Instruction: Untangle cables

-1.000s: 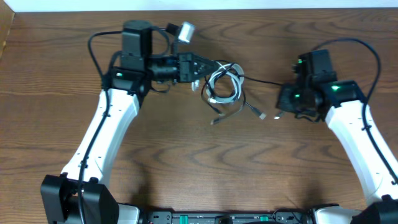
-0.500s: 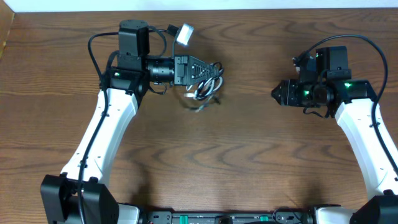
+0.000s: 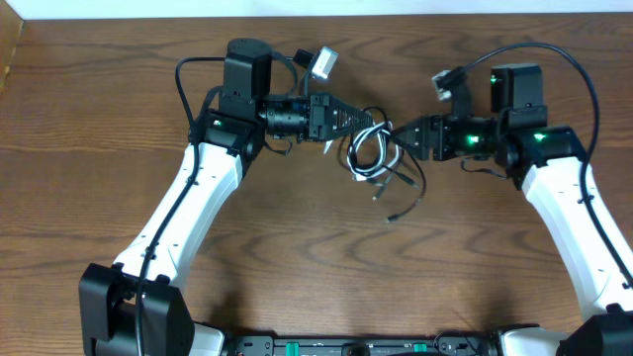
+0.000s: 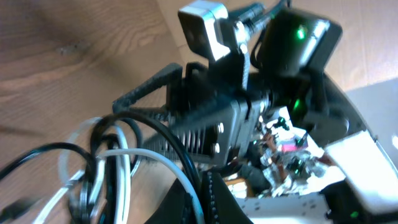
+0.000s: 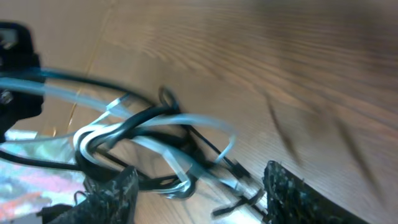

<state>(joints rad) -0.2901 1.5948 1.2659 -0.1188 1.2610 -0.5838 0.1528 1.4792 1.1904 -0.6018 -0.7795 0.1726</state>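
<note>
The white cable [image 3: 360,150] and the black cable [image 3: 409,192] hang as one tangled bundle above the table's middle. My left gripper [image 3: 374,123] is shut on the bundle's top; in the left wrist view the white cable [image 4: 124,168] and black cable [image 4: 168,137] run down between its shut fingers [image 4: 214,202]. My right gripper [image 3: 404,138] faces the bundle from the right, jaws open. In the right wrist view its fingers [image 5: 115,193] straddle the lower loops of the white cable [image 5: 155,149] and black cable [image 5: 149,118] without closing on them. A black tail [image 3: 398,212] dangles toward the table.
The brown wooden table [image 3: 297,267] stretches under both arms, with a pale strip [image 3: 119,8] along its far edge. The two grippers stand nearly tip to tip. Thick black arm cables [image 3: 584,79] loop behind each wrist.
The right gripper let go of the black cable, opened, and swung left to the bundle. The left arm carried the bundle to the right, toward the middle.
</note>
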